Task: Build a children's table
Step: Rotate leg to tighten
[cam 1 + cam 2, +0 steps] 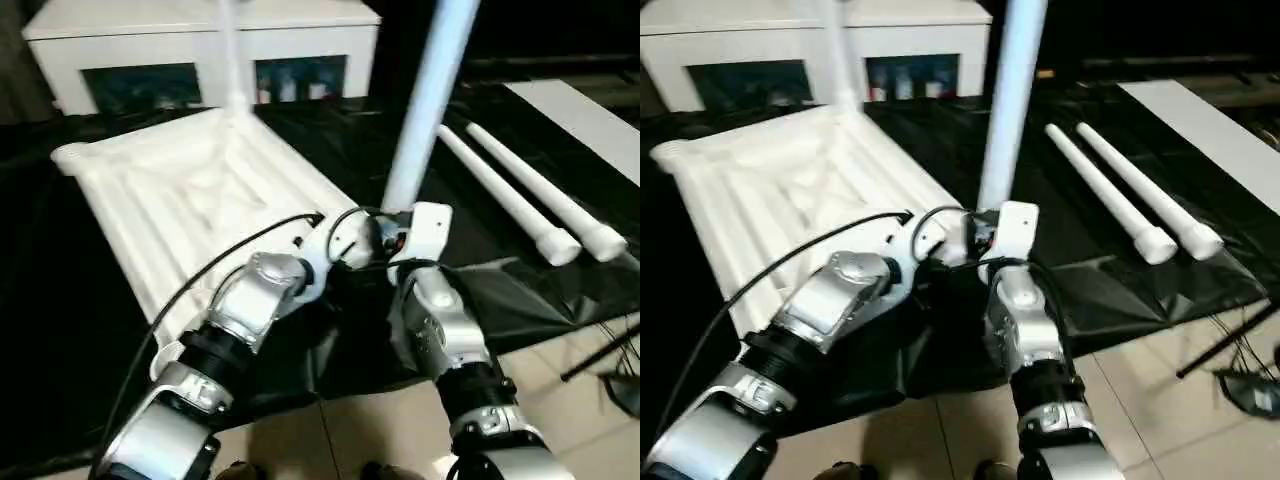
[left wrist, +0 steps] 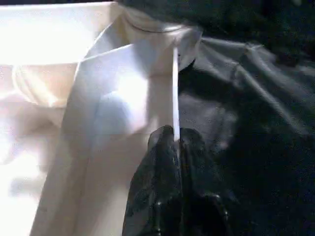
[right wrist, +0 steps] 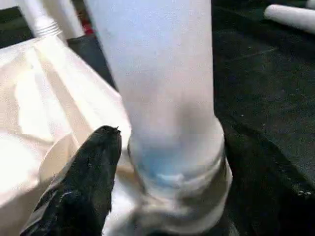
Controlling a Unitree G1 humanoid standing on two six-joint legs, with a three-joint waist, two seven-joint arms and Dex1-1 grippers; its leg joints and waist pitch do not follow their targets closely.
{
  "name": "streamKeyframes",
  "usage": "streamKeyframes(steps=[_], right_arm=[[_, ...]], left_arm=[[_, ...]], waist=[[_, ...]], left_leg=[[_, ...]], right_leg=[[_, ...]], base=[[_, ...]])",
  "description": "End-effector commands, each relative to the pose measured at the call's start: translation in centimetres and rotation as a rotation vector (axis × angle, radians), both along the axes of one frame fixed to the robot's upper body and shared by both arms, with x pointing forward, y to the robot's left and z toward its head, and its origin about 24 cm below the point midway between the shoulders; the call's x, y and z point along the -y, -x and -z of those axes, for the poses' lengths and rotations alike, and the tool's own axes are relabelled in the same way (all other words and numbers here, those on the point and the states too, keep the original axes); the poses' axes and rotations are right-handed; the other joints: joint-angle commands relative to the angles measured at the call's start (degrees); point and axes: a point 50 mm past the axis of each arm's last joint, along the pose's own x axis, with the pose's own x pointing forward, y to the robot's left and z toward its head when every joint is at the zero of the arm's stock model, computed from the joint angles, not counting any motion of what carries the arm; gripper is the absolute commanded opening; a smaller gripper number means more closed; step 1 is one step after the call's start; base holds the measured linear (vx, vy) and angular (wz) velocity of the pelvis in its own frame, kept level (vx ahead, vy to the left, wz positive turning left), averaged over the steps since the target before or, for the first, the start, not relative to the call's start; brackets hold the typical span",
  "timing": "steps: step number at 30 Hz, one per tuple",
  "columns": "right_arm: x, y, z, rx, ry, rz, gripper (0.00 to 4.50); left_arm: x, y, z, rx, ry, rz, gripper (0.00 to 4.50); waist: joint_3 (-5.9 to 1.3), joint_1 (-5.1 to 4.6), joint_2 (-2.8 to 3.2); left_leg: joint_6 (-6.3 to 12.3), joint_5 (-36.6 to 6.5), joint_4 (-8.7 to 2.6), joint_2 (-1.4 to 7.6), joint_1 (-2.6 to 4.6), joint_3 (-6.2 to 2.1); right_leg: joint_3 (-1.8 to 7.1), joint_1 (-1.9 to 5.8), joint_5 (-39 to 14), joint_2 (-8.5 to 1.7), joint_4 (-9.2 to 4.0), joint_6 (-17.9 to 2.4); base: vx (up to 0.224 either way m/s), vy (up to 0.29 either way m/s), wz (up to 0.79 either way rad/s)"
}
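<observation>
The white tabletop [image 1: 180, 190] lies underside up on black cloth, ribs showing. One white leg [image 1: 230, 60] stands in its far corner socket. A second leg [image 1: 430, 100] stands upright at the near right corner socket, its collar [image 3: 177, 172] seated there. My right gripper [image 1: 395, 238] is partly open around this leg's base, one black finger [image 3: 93, 172] against the collar. My left gripper [image 2: 174, 137] pinches the tabletop's thin rim [image 2: 174, 88] beside that socket. Two more legs [image 1: 505, 195] [image 1: 550, 185] lie side by side on the cloth to the right.
A white cabinet [image 1: 200, 45] with dark glass doors stands behind the tabletop. A flat white board [image 1: 590, 115] lies at the far right. The black cloth [image 1: 520, 290] ends at tiled floor near me, where a dark stand's legs [image 1: 600, 360] reach in from the right.
</observation>
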Motion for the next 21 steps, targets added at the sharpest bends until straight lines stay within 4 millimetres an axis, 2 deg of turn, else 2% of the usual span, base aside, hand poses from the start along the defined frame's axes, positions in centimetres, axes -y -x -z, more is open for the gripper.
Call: streamKeyframes(steps=[1, 4, 7, 8, 9, 10, 11, 12, 15, 17, 19, 21], right_arm=[[0.8, 0.2, -1.4, 0.066, 0.03, -0.065, 3.72], [2.1, 0.6, -1.8, 0.087, 0.065, -0.097, 3.98], [4.0, 1.4, -2.0, 0.063, 0.113, -0.147, 4.18], [4.3, 1.8, -2.0, 0.044, 0.129, -0.217, 4.38], [4.4, 2.4, -2.0, 0.023, 0.146, -0.307, 4.38], [4.4, 2.5, -2.0, 0.021, 0.147, -0.322, 4.38], [4.4, 3.8, -2.1, -0.001, 0.145, -0.479, 4.45], [4.5, 4.9, -2.2, -0.008, 0.157, -0.6, 4.45], [4.9, 6.0, -2.1, -0.028, 0.178, -0.698, 4.45], [5.2, 6.4, -1.9, -0.037, 0.186, -0.742, 4.45], [5.2, 6.6, -1.9, -0.038, 0.19, -0.782, 4.45], [5.2, 6.5, -1.9, -0.034, 0.191, -0.791, 4.45]], left_arm=[[-0.2, 0.1, -1.1, 0.063, 0.0, 0.092, 0.0], [-0.7, 0.7, -0.9, 0.06, -0.009, 0.176, 0.0], [-1.6, 1.7, -0.6, 0.037, -0.023, 0.283, 0.0], [-2.1, 1.8, -0.5, 0.021, -0.027, 0.292, 0.0], [-2.5, 2.1, -0.5, 0.02, -0.028, 0.326, 0.0], [-2.6, 2.1, -0.5, 0.017, -0.027, 0.328, 0.0], [-3.2, 2.3, -0.5, -0.007, -0.022, 0.355, 0.0], [-3.7, 2.8, -0.7, -0.015, -0.016, 0.431, 0.0], [-4.2, 3.5, -0.9, -0.044, -0.011, 0.523, 0.0], [-4.7, 4.0, -1.1, -0.068, -0.035, 0.578, 0.0], [-5.2, 3.9, -1.3, -0.068, -0.051, 0.58, 0.0], [-5.4, 3.8, -1.4, -0.067, -0.05, 0.577, 0.0]], waist=[[-3.94, 0.16, -0.19], [-4.1, 0.78, -0.05], [-3.95, 0.96, 0.18], [-4.07, 1.0, 0.15], [-4.01, 1.45, 0.27], [-4.01, 1.45, 0.27], [-3.97, 1.82, 0.53], [-4.08, 2.11, 0.48], [-4.18, 2.18, 0.33], [-4.1, 2.19, 0.3], [-4.09, 2.43, 0.15], [-4.18, 2.62, 0.28]], left_leg=[[-0.69, -27.61, -5.16, 2.33, 1.9, -1.43], [0.11, -24.25, -5.2, 2.57, 1.92, -1.02], [0.29, -23.7, -5.25, 2.61, 2.0, -0.94], [0.28, -23.39, -5.21, 2.67, 2.0, -0.93], [0.29, -23.09, -5.24, 2.8, 2.28, -0.93], [0.29, -23.09, -5.24, 2.8, 2.28, -0.93], [0.48, -23.14, -5.29, 2.95, 2.29, -0.81], [0.53, -22.34, -5.22, 3.04, 2.36, -0.74], [0.63, -20.73, -5.21, 2.99, 1.91, -0.79], [0.67, -20.65, -5.11, 3.04, 1.91, -0.7], [0.61, -20.86, -4.72, 2.97, 2.58, -0.3], [0.7, -19.25, -4.71, 3.07, 2.32, -0.33]], right_leg=[[1.62, 1.88, -25.46, -2.98, -4.5, -7.47], [2.09, 1.95, -22.38, -2.95, -4.05, -8.59], [2.18, 2.01, -21.84, -2.81, -4.05, -9.06], [2.22, 2.02, -21.34, -2.85, -3.88, -9.22], [2.23, 2.11, -19.91, -2.59, -3.7, -9.69], [2.23, 2.11, -19.91, -2.59, -3.7, -9.69], [2.39, 2.25, -18.58, -2.56, -3.5, -10.07], [2.51, 2.17, -17.47, -2.64, -3.39, -10.27], [2.47, 2.52, -15.47, -2.77, -2.96, -11.37], [2.63, 2.31, -15.64, -2.87, -2.8, -11.83], [2.91, 1.71, -16.15, -2.82, -2.83, -12.84], [2.9, 2.03, -15.67, -2.93, -2.51, -13.07]], base=[[0.0, 0.0, 0.0], [0.0, 0.0, 0.0], [0.0, 0.0, 0.0], [0.0, 0.0, 0.0], [0.0, 0.0, 0.0], [0.0, 0.0, 0.0], [0.0, 0.0, 0.0], [0.0, 0.0, 0.0], [0.0, 0.0, 0.0], [0.0, 0.0, 0.0], [0.0, 0.0, 0.0], [0.0, 0.0, 0.0]])
